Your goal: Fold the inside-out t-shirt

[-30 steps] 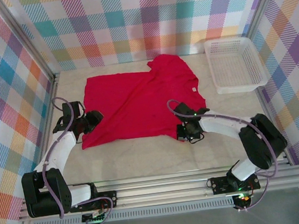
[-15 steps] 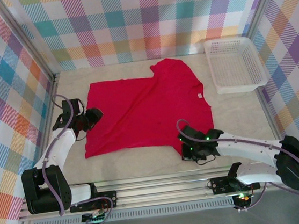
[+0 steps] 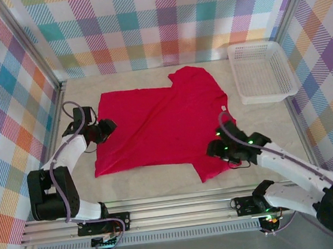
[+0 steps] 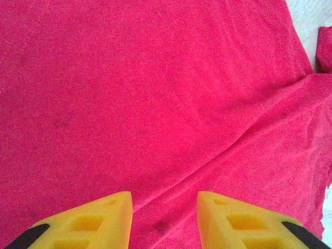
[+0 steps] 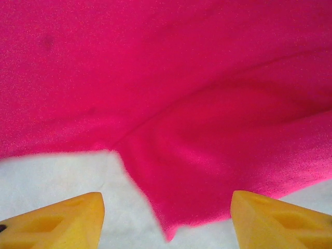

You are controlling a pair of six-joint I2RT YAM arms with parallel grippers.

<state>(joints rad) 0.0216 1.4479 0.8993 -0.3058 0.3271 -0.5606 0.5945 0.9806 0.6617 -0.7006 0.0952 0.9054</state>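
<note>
The inside-out t-shirt (image 3: 160,125) lies spread flat on the table, bright red, with a small white tag (image 3: 223,107) at its right edge. My left gripper (image 3: 109,126) rests over the shirt's left edge, open; in the left wrist view its yellow fingers (image 4: 88,223) stand apart above creased red fabric (image 4: 155,104). My right gripper (image 3: 214,150) hovers by the shirt's near right corner, open wide. In the right wrist view that loose corner (image 5: 181,218) lies on the table between my right gripper's (image 5: 166,199) fingertips, untouched.
A white mesh basket (image 3: 253,43) stands at the back right. Bare pale tabletop (image 3: 154,177) runs between the shirt's near hem and the metal rail. Checkered walls close in the left, back and right sides.
My right gripper dragged the shirt's near right corner toward the near edge, then opened, let it go and moved right. The left gripper stayed roughly where it was.
</note>
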